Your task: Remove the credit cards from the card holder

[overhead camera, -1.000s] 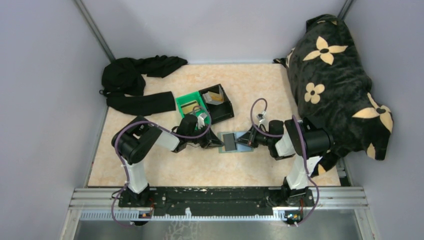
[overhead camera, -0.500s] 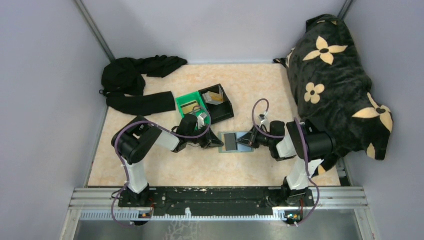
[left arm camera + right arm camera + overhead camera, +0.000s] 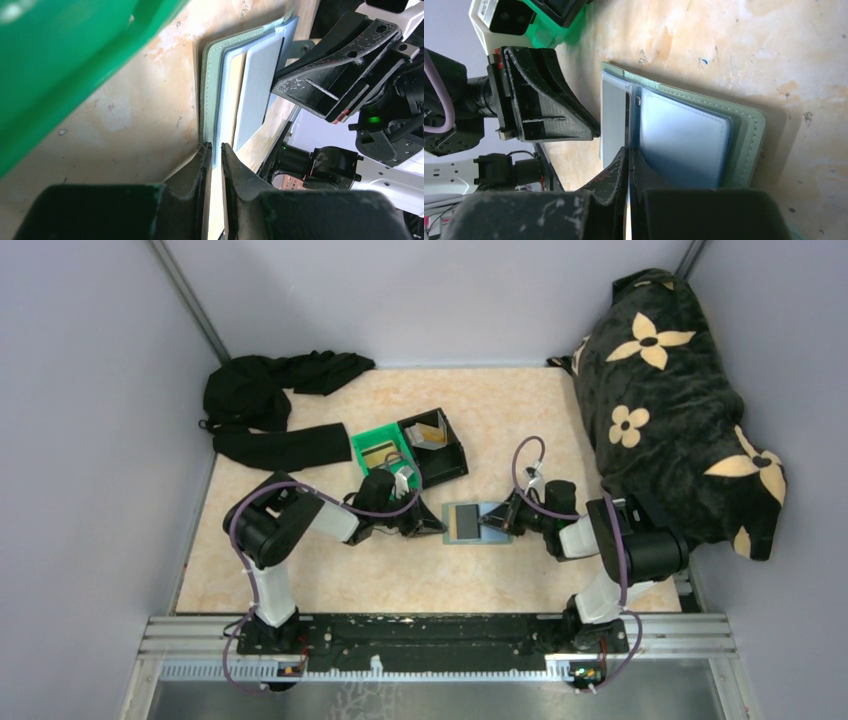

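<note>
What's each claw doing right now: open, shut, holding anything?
Left claw: closed, pinching the card holder by its edge.
Right claw: closed on the pale grey card.

Bright, even light; the card holder [image 3: 684, 135] casts a soft shadow, the green bin [image 3: 60, 65] is blurred.

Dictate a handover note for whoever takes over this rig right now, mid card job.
Left gripper: shut on the card holder's left edge.
Right gripper: shut on the pale grey card, not yet clear of the holder.
Done: striped gold card in the green bin, tan card in the black bin.
Left: draw the grey card out, check for others.
</note>
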